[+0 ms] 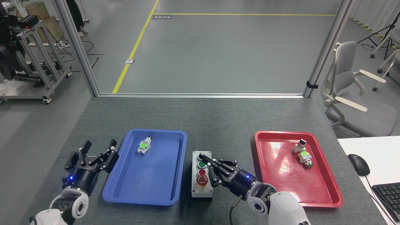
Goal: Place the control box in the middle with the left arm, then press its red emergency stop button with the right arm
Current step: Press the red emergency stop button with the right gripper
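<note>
Control box (202, 174) sat on the table's bare middle between the trays. Left end effector (93, 156) hung empty, fingers spread, beside the blue tray (125, 193). Pressing step in hand: right end effector (215, 172), fingers curled close, hovered by the green button, not yet at the emergency stop button (202, 180); next calls for downward push.

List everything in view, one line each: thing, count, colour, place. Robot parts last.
control box: 1, light grey, on the mat between the trays
blue tray: 1, left of the box
red tray: 1, right of the box
switch parts: 1 in the blue tray, 2 in the red tray, white with green tabs
table mat: 1, dark grey
office chair: 1, white-grey, far right
mouse and keyboard: black, right edge
left gripper: black, fingers spread, left of the blue tray
right gripper: black, fingers at the box's right side
</note>
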Available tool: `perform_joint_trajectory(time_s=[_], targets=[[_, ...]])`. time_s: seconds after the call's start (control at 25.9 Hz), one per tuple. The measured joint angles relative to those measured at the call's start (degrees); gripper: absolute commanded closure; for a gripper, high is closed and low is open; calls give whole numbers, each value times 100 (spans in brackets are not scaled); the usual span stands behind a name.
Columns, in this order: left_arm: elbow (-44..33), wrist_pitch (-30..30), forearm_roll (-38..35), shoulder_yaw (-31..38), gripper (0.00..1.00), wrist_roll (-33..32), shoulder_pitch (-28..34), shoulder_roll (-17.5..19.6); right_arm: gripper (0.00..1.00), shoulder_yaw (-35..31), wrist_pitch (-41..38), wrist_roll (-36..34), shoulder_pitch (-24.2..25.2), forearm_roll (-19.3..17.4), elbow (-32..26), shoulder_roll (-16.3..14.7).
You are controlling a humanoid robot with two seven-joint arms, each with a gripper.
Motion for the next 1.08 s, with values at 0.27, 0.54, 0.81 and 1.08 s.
perform_joint_trajectory(time_s=[0.27,0.54,0.81,1.08], targets=[[293,-84,-73,272,0,352,139,74,100,58,-43,31,28,82,137,85],[489,-110,-370,293,0,509,148,136,100,66,-50,40,76,341,231,102],[494,-118,-418,294,0,519,150,144,100,101,-53,37,88,512,448,160],[510,-118,-427,295,0,504,142,145,100,121,-54,-33,95,765,473,172]])
